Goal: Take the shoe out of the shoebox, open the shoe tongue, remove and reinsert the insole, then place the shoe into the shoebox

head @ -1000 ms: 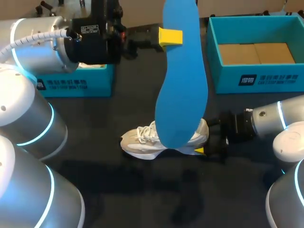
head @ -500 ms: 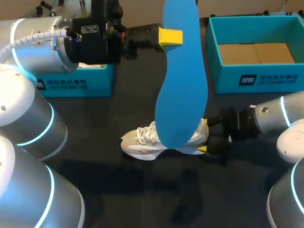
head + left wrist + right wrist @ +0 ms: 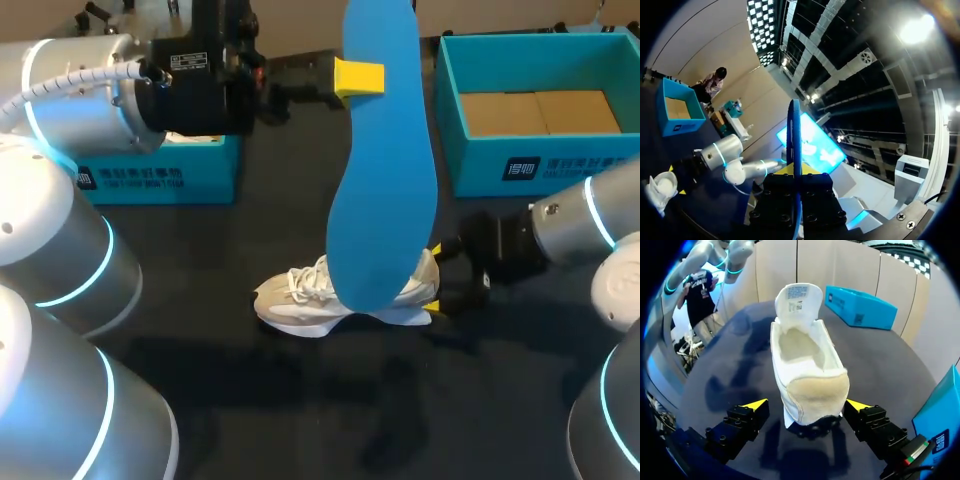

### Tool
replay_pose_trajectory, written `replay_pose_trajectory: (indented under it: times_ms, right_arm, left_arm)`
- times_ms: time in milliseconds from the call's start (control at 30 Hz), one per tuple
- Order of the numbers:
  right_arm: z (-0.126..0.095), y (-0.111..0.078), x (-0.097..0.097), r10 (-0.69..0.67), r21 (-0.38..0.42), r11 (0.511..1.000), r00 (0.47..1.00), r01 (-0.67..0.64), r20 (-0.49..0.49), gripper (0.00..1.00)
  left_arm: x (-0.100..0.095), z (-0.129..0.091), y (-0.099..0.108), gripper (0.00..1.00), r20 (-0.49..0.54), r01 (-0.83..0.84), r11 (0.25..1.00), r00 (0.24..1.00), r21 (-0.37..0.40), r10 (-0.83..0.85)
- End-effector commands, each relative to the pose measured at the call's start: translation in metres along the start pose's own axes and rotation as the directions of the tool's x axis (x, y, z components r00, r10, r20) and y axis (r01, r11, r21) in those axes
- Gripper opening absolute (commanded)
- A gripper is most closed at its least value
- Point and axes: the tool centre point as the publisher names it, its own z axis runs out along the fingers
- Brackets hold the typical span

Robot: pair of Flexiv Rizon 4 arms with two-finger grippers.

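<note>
Shoe [image 3: 300, 300] lies out of the box on its sole, low centre of frame, toe to the left. Tongue stands pulled up and the inside is bare. Insole [image 3: 380, 190] is out. Left hand [image 3: 358, 77] is clamped on its upper end, and it hangs upright over the shoe.

Right hand [image 3: 807, 406] is spread wide, one finger on each side of the heel; it appears not to touch it, though the gap is hard to judge.

Left to do, by this reading: reinsert the insole, then box the shoe.

Shoebox [image 3: 540, 165] sits open at upper right, well apart from the shoe. A second teal box [image 3: 160, 180] is at upper left. The bench [image 3: 250, 400] is dark and matte.
</note>
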Motion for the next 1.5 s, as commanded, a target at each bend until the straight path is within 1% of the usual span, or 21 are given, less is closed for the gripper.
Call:
replay_pose_trajectory:
  times_ms: [33,300,433,500,1233,1267,1333,1367,1467,1500]
  right_arm:
    - [-0.012,0.008,0.002,-0.002,0.138,0.99,1.0,0.002,-0.003,1.0]
    - [-0.023,0.019,0.006,-0.011,0.217,0.976,1.0,0.013,-0.008,1.0]
    - [-0.027,0.022,0.008,0.019,0.301,0.954,1.0,-0.013,-0.015,1.0]
    - [-0.031,0.021,0.01,0.05,0.335,0.941,0.999,-0.054,0.02,1.0]
    - [-0.031,0.021,0.01,0.05,0.335,0.941,0.999,-0.054,0.02,1.0]
    - [-0.032,0.019,0.008,0.049,0.355,0.934,0.999,-0.048,0.007,1.0]
    - [-0.035,0.015,0.003,0.042,0.364,0.931,0.999,-0.041,0.004,1.0]
    - [-0.037,0.014,0.001,0.042,0.395,0.918,0.999,-0.039,0.001,1.0]
    - [-0.04,0.015,-0.007,0.019,0.441,0.897,1.0,-0.009,-0.018,1.0]
    - [-0.041,0.015,-0.01,0.007,0.439,0.899,1.0,0.002,-0.018,1.0]
  left_arm:
    - [-0.001,0.001,0.0,0.0,0.0,-0.001,1.0,1.0,0.001,0.001]
    - [-0.001,0.001,0.0,0.0,0.0,-0.001,1.0,1.0,0.001,0.001]
    - [-0.001,0.001,0.0,0.0,0.0,-0.001,1.0,1.0,0.001,0.001]
    - [-0.001,0.001,0.0,0.0,0.0,-0.001,1.0,1.0,0.001,0.001]
    - [-0.001,0.001,0.0,0.0,0.0,-0.001,1.0,1.0,0.001,0.001]
    - [-0.001,0.001,0.0,0.0,0.0,-0.001,1.0,1.0,0.001,0.001]
    - [-0.001,0.001,0.0,0.0,0.0,-0.001,1.0,1.0,0.001,0.001]
    - [-0.001,0.001,0.0,0.0,0.0,-0.001,1.0,1.0,0.001,0.001]
    - [-0.001,0.001,0.0,0.0,0.0,-0.001,1.0,1.0,0.001,0.001]
    - [-0.001,0.001,0.0,0.0,0.0,-0.001,1.0,1.0,0.001,0.001]
